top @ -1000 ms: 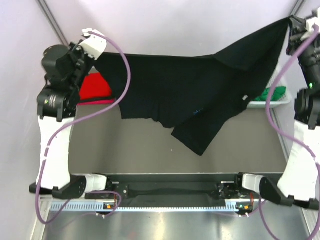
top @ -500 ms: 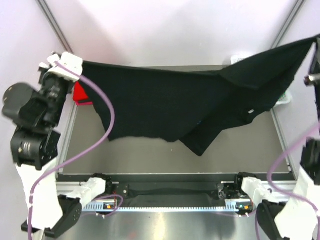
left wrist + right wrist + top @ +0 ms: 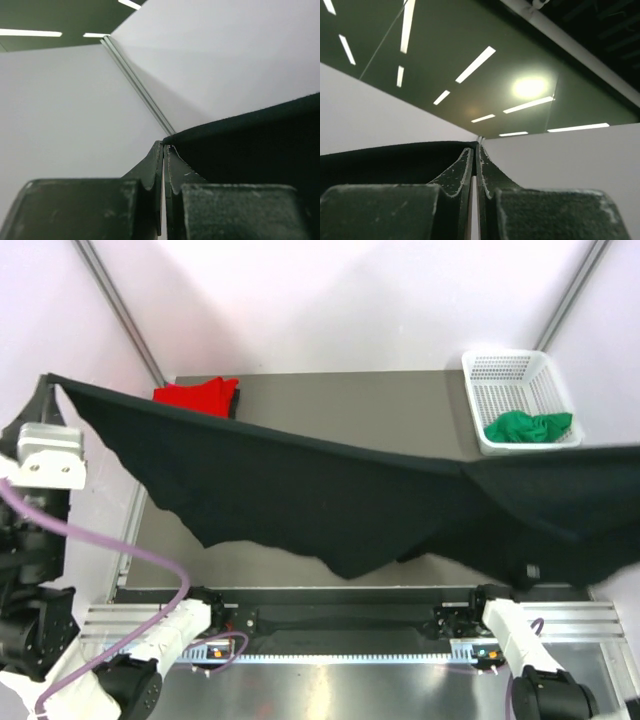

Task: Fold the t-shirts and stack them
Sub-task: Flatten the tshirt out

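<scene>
I see my left gripper [image 3: 164, 150] and right gripper [image 3: 475, 149] each pinched tight on the black shirt [image 3: 330, 495], which hangs stretched wide above the table [image 3: 350, 392].

Robotics lab cell; plain white panel walls [image 3: 350, 300], aluminium corner posts [image 3: 119, 310], strip ceiling lights [image 3: 475, 65], grey worktable [image 3: 350, 400]

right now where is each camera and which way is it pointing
top external: above, behind the arms, looking down on the table, black t-shirt stretched across; left arm shows.
left wrist: on the left hand, facing up at walls; its shut fingers show.
right wrist: on the right hand, facing up at ceiling lights; its shut fingers show.
Shared: all three show the black t-shirt.
</scene>
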Robot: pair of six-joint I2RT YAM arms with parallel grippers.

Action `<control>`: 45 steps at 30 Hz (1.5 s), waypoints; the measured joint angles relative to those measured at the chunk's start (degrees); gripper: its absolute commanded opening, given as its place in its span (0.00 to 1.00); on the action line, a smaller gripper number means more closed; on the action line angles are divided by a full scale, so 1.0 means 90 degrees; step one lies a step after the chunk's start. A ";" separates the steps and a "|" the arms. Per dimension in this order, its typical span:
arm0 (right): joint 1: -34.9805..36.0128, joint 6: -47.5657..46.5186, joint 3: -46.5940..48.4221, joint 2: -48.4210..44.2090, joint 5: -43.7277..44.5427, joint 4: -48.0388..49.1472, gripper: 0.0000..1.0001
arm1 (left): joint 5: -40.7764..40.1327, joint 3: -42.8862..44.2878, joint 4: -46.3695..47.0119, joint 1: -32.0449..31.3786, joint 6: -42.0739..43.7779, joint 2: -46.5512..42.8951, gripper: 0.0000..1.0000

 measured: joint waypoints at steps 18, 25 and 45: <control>0.0386 -0.1008 -0.1809 0.0629 0.0180 0.1095 0.00 | -0.0328 -0.1462 0.0345 0.0000 0.1056 0.0988 0.00; 0.0398 -0.1341 -0.4578 0.1967 -0.0287 0.1073 0.00 | -0.0510 -0.4850 0.0826 0.0134 0.1574 0.1746 0.00; 0.1214 -0.2344 -0.1967 0.8580 0.0274 0.0809 0.00 | -0.0610 -0.2946 0.2470 0.0653 0.2322 0.7555 0.00</control>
